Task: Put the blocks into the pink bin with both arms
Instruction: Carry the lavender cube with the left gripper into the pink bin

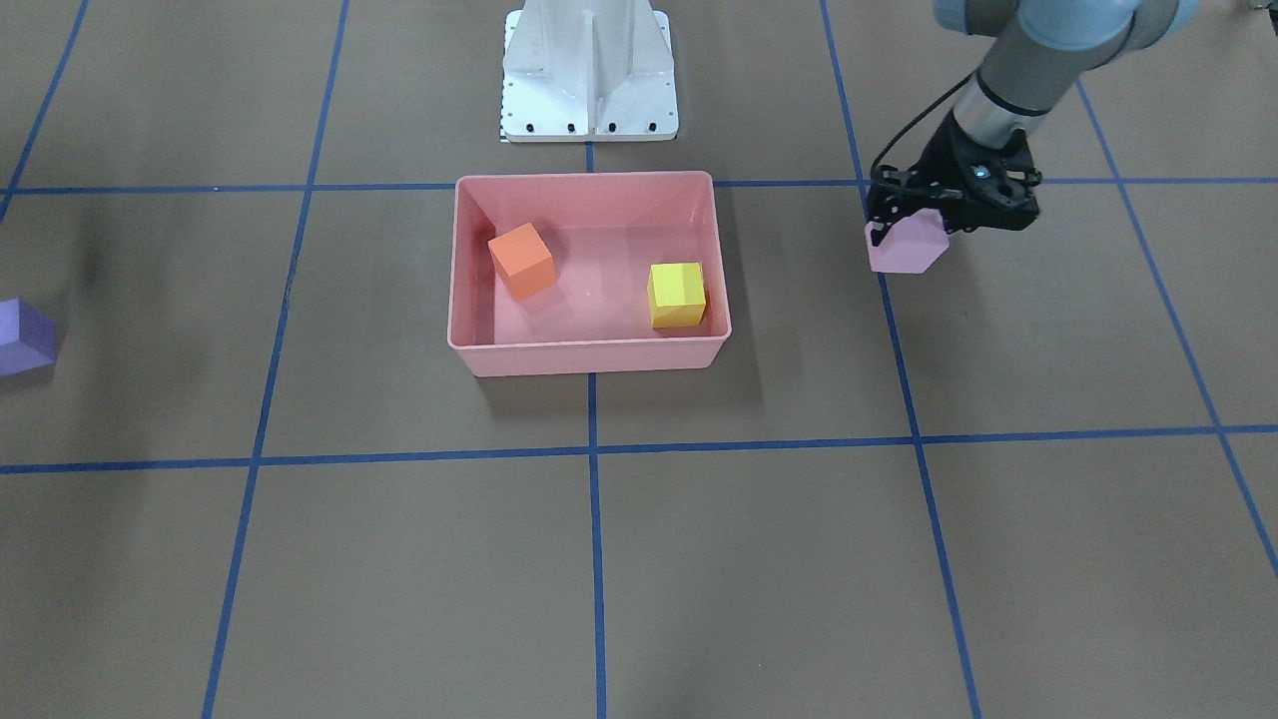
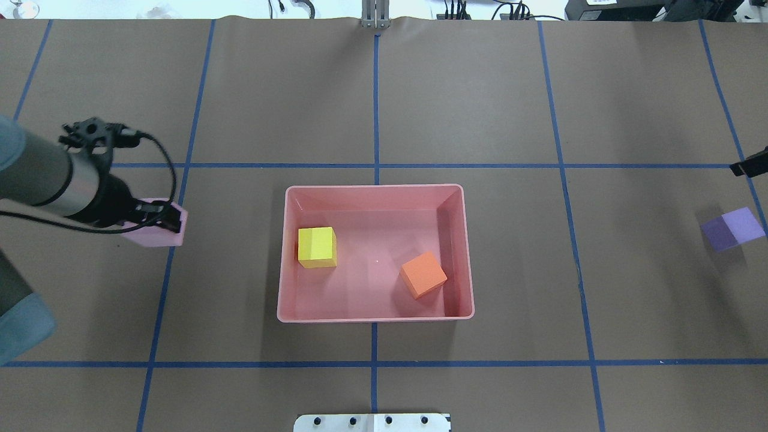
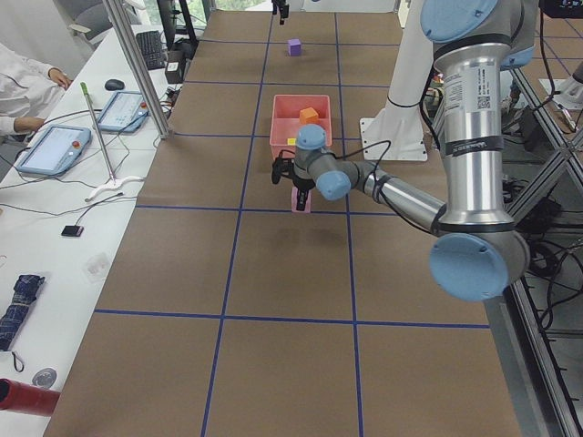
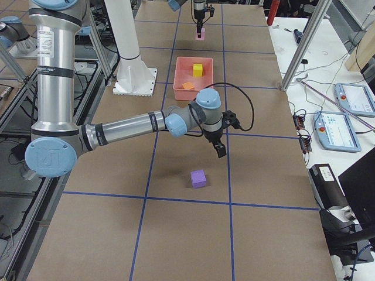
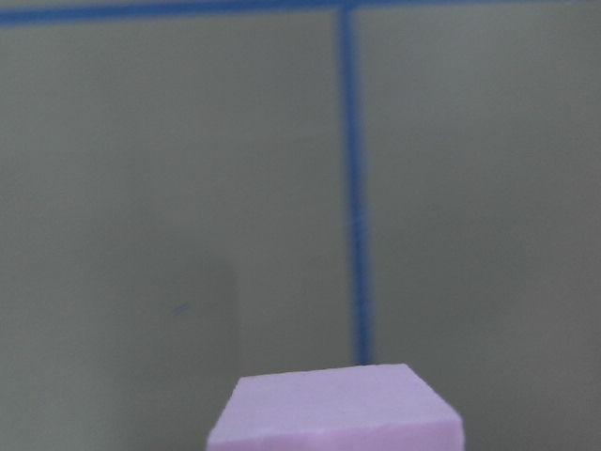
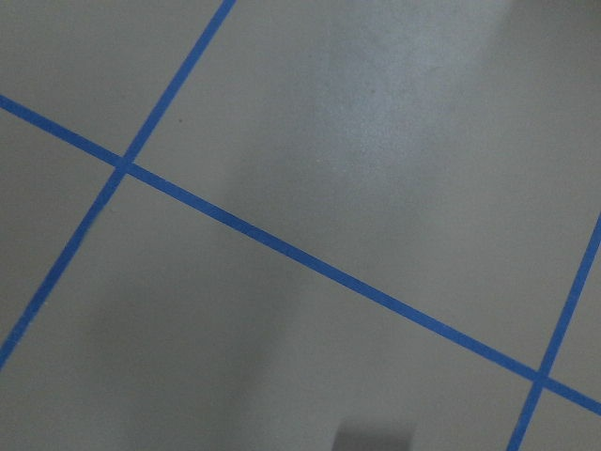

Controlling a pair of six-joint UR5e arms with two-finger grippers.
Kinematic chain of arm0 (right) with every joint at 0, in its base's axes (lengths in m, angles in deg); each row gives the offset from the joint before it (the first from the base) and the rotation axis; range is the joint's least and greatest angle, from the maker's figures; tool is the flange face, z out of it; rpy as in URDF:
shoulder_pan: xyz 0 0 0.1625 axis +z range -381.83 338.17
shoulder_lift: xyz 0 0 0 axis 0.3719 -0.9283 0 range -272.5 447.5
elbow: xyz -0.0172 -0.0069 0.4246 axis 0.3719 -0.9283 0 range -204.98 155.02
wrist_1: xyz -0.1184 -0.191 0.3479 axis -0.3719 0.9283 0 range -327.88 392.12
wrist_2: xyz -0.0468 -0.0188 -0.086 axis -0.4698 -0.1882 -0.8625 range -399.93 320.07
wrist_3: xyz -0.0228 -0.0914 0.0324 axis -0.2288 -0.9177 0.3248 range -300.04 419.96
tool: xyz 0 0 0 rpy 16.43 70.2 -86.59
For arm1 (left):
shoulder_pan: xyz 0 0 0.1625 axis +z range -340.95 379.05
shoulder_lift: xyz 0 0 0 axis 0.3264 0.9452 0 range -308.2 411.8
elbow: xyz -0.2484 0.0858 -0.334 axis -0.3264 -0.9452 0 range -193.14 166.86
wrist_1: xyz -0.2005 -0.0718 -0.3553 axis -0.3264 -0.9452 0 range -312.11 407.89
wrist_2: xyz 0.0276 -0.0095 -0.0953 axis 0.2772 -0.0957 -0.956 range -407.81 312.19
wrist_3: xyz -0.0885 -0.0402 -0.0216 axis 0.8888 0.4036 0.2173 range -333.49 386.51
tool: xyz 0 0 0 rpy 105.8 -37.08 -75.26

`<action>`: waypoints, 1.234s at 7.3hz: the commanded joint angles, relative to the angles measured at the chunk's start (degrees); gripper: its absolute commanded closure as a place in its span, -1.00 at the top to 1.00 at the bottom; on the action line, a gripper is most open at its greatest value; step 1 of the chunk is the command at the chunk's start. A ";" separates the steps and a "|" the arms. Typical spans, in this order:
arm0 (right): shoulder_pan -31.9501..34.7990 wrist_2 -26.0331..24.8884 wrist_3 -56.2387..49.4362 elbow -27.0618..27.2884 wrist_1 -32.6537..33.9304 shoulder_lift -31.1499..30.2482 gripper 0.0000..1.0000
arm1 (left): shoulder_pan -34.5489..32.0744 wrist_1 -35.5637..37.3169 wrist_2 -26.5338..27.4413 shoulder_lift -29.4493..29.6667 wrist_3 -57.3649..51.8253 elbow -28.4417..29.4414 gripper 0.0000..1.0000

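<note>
Your left gripper [image 1: 905, 226] is clamped on the pink block [image 1: 907, 250], well left of the bin [image 2: 375, 188] and outside it. Inside the bin, the yellow block [image 2: 317, 247] sits toward the left wall and the orange block [image 2: 423, 275] toward the right, apart. The purple block [image 2: 733, 228] lies on the table [image 2: 480, 90] far right, near the right gripper [image 4: 221, 151]; its claw is wide open.
</note>
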 commanded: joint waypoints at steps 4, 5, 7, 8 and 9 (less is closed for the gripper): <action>0.28 0.74 1.12 -12.71 -21.30 -7.73 0.99 | 14.02 19.72 11.97 36.08 14.78 10.99 0.98; 0.28 0.66 2.43 -12.80 -22.70 -9.13 0.99 | 15.80 19.80 15.15 37.41 15.60 11.01 1.00; 0.20 0.92 16.61 -13.41 -33.82 -11.95 0.99 | 15.90 19.72 15.18 37.51 15.61 10.84 1.00; -0.33 0.92 19.55 -14.55 -37.36 -11.96 0.99 | 15.99 19.72 15.27 37.51 15.61 10.84 1.00; -2.77 -0.39 19.50 -14.91 -37.39 -10.48 0.99 | 16.51 19.72 15.35 37.42 15.61 10.75 1.00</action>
